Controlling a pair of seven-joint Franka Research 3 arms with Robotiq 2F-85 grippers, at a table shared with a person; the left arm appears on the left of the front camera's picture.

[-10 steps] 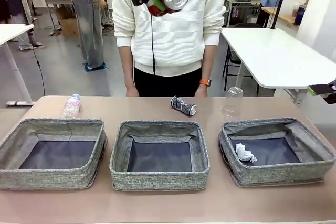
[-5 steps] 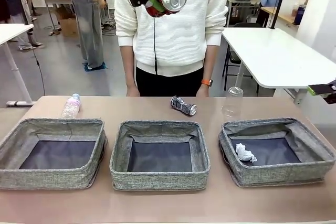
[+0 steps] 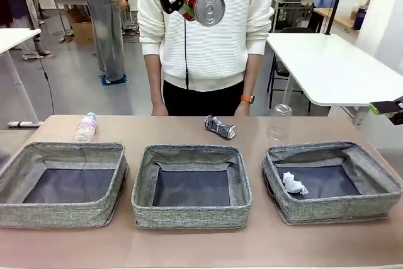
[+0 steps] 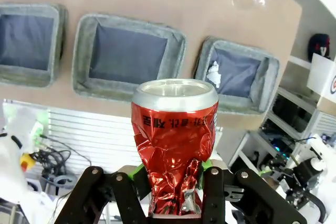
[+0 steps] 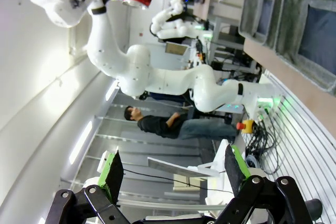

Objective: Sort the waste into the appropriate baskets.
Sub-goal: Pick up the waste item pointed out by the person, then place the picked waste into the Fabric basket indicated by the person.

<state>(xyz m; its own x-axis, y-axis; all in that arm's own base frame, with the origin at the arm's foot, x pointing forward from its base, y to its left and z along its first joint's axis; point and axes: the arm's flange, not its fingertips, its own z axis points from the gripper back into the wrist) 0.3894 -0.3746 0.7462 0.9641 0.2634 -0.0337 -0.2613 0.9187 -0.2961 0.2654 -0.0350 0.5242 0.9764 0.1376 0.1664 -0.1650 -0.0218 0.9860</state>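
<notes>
High above the table's far side, my left gripper (image 3: 192, 3) is shut on the crushed red can (image 3: 206, 5), in front of the person's white sweater. In the left wrist view the red can (image 4: 176, 140) stands upright between the green pads of my left gripper (image 4: 173, 182), over the three grey baskets (image 4: 126, 85). On the table the left basket (image 3: 63, 215) and middle basket (image 3: 189, 215) hold nothing. A white paper wad (image 3: 293, 184) lies in the right basket (image 3: 334, 209). My right gripper (image 5: 173, 169) is open and holds nothing; it shows at the right edge (image 3: 389, 108).
Behind the baskets lie a clear plastic bottle (image 3: 85, 127), a crushed black-and-silver can (image 3: 220, 126) and an upturned clear cup (image 3: 278, 122). The person stands at the far edge with hands resting near the can. A white table (image 3: 327, 67) stands back right.
My left gripper has carried the red can slightly lower and farther from the camera. Nothing on the table has moved, and the right gripper has stayed in place.
</notes>
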